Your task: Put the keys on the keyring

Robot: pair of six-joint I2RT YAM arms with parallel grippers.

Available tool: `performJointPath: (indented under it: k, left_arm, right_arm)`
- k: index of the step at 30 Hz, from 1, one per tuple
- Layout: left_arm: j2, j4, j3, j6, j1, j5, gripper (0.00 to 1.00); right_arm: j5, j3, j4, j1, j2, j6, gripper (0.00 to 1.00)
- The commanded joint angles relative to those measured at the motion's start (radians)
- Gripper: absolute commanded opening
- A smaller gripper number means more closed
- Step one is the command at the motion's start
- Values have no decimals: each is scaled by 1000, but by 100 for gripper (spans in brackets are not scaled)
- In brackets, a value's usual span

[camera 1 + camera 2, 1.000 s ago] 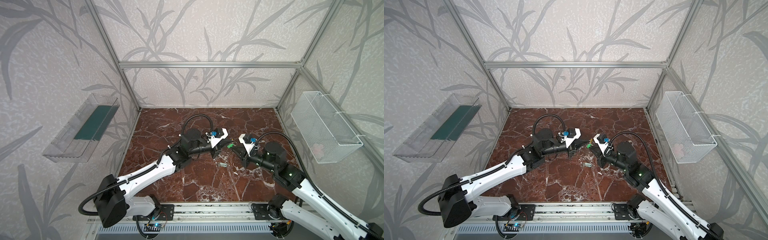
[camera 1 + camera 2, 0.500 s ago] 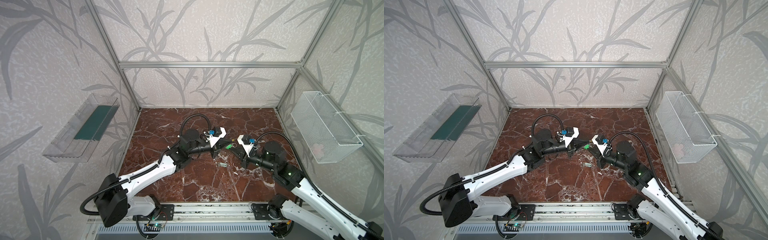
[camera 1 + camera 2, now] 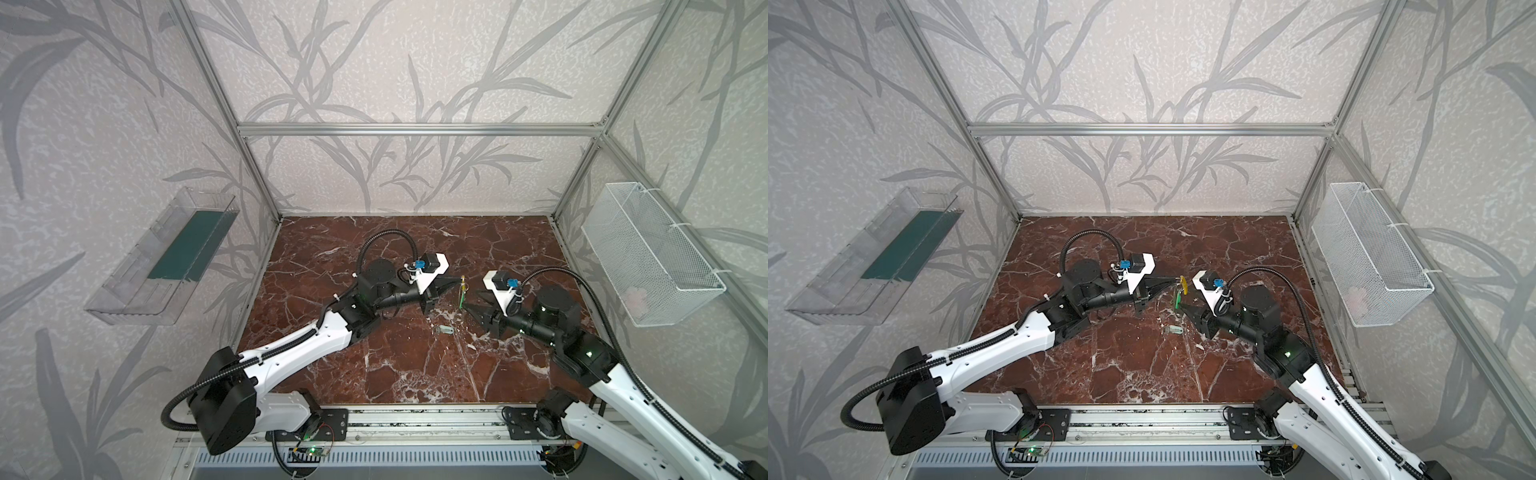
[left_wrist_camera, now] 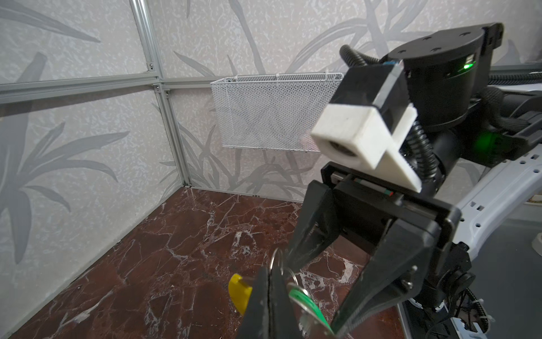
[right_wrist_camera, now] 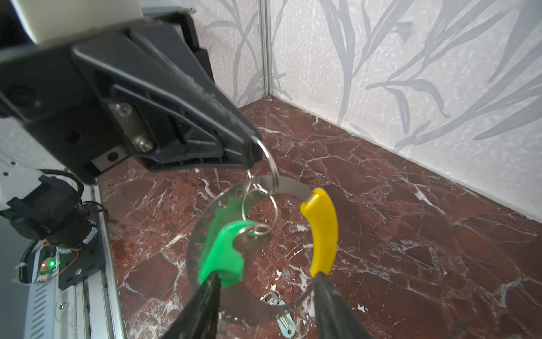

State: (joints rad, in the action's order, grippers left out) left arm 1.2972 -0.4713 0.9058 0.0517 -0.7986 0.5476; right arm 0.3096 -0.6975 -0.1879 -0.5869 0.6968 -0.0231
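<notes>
The keyring (image 5: 231, 192), a thin grey hoop with a yellow segment (image 5: 322, 229), hangs upright above the table. My left gripper (image 4: 269, 273) is shut on a small wire ring (image 5: 265, 160) at the hoop's top. A bright green key (image 5: 223, 258) dangles from linked wire rings inside the hoop. My right gripper (image 5: 265, 281) is open. One fingertip (image 5: 211, 281) touches the green key's lower edge, and the second tip sits under the yellow segment. A second, pale key (image 5: 283, 318) lies flat on the table below. In both top views the hoop (image 3: 461, 295) (image 3: 1179, 293) hangs between the two grippers.
The dark red marble table (image 3: 395, 365) is walled in by patterned panels. On the right wall hangs a white wire basket (image 3: 648, 257), and on the left wall a clear plastic shelf (image 3: 166, 266). The pale key lies on the table (image 3: 446, 329) just in front of the grippers.
My right gripper's jaws have parted; earlier they were shut at the green key. The left gripper still grips the ring, and both arms have barely shifted.
</notes>
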Motion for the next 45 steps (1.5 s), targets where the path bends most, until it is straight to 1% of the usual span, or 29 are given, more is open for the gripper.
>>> performJointPath:
  k: [1,7,13,16,20,24,27,29,33,35,37,40,45]
  left_arm:
    - [-24,-12,24,32,-8,-60,0]
    - [-28,12,32,75,-30,-113,0]
    - [-39,23,31,93,-39,-127,0]
    - [-45,27,30,95,-42,-131,0]
    - [-51,30,30,99,-41,-138,0]
    - [-50,36,35,103,-43,-134,0]
    - [-46,44,39,107,-42,-132,0]
    - [-44,45,41,109,-44,-130,0]
    - [-46,42,37,111,-44,-132,0]
    - [-47,43,37,111,-44,-135,0]
    - [-48,39,36,111,-44,-135,0]
    - [-46,40,42,112,-45,-134,0]
    - [-39,40,47,111,-48,-136,0]
  right_arm:
    - [-50,6,33,-27,-7,13,52]
    - [-129,-25,53,-115,58,-17,46]
    - [-214,-24,112,-125,74,-15,39]
    - [-207,-15,115,-129,66,-41,37]
    - [-181,34,147,-130,8,-53,37]
    - [-220,49,128,-129,-20,-60,37]
    - [-199,50,129,-130,-21,-66,37]
    - [-215,59,151,-129,-21,-53,37]
    - [-203,73,181,-130,-51,-61,37]
    - [-248,105,215,-129,-93,-57,37]
    - [-272,106,188,-129,-111,-70,36]
    - [-269,70,114,-130,-69,-74,36]
    - [-228,37,141,-136,7,-72,36]
